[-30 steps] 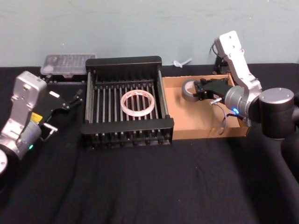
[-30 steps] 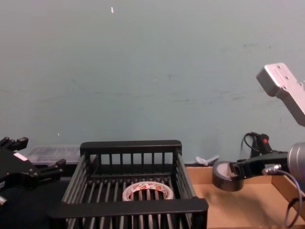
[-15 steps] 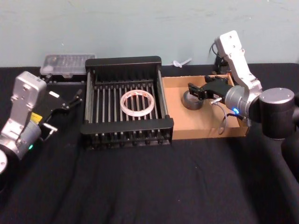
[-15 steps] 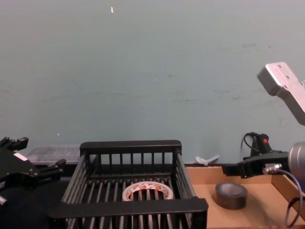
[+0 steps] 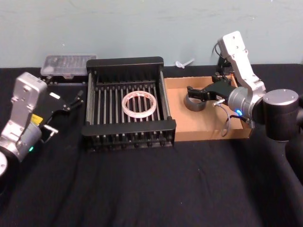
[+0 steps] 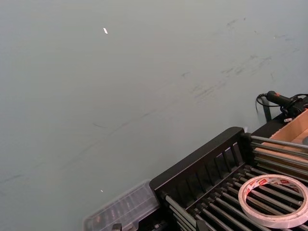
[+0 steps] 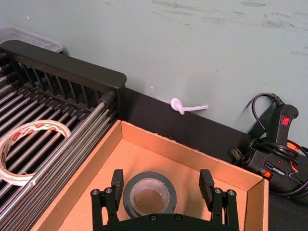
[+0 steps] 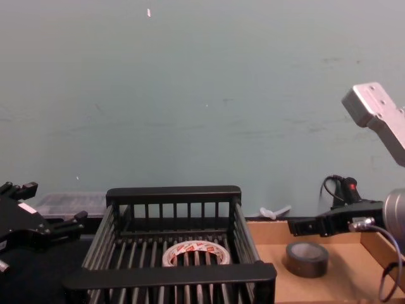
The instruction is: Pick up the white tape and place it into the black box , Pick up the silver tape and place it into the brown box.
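The silver tape point(image 5: 195, 101) point(image 8: 307, 258) point(image 7: 149, 195) lies flat on the floor of the brown box point(image 5: 213, 135) point(image 7: 192, 154) point(image 8: 364, 272), near its left end. My right gripper point(image 5: 199, 91) point(image 7: 161, 185) point(image 8: 305, 226) hovers just above the roll, open, its fingers point(image 7: 117, 182) wide on either side and clear of it. The white tape point(image 5: 139, 104) point(image 8: 195, 253) point(image 6: 275, 199) point(image 7: 26, 144) rests flat on the barred floor of the black box point(image 5: 128, 127) point(image 8: 171, 275) point(image 6: 192, 168) point(image 7: 62, 60). My left gripper point(image 5: 75, 100) point(image 8: 50, 206) is parked left of the crate, open and empty.
A clear plastic case point(image 5: 66, 64) point(image 8: 69, 202) point(image 6: 122, 209) sits behind the crate at the far left. A black corded tool with a red switch point(image 7: 276, 144) point(image 8: 345, 189) lies behind the brown box. A white knotted cord point(image 5: 183, 63) point(image 7: 185, 107) lies by the wall. Black cloth stretches in front.
My right gripper opened and let go of the silver tape, which dropped from upright in the fingers to flat on the brown box floor. The left arm stayed still.
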